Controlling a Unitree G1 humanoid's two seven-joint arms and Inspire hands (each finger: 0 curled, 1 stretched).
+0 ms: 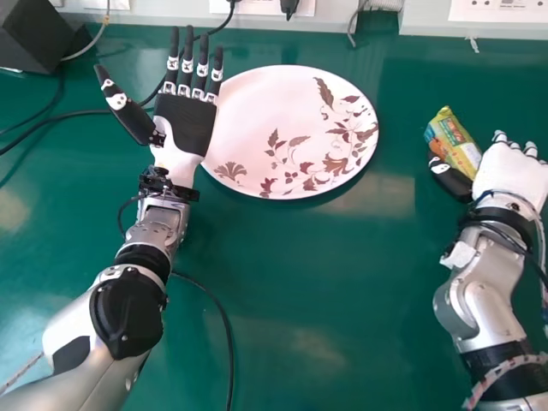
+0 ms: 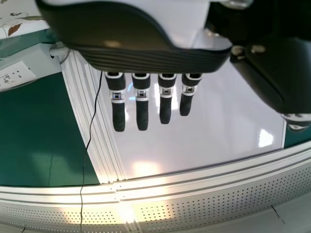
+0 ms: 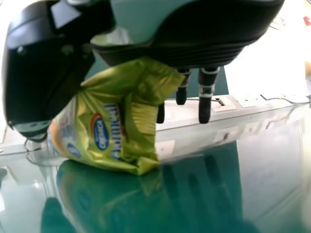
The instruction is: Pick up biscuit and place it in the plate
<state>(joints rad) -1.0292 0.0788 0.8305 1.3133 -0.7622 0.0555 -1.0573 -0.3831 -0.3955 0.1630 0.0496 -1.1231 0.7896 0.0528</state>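
So my right robot hand [image 1: 509, 175] is over on the right of the table [image 1: 300, 342], tucked right up to the biscuit packet [image 1: 454, 144], which sits partly under my palm. Can't tell if I've actually clamped it yet (the wrapper hides the good bit). Guessing I'm in this low because it needs a snug grip before lifting. Plate [image 1: 257, 111] lies well apart, flat and ready for the drop. Left robot hand [image 1: 184, 124] idles by its rim, fingers straight.
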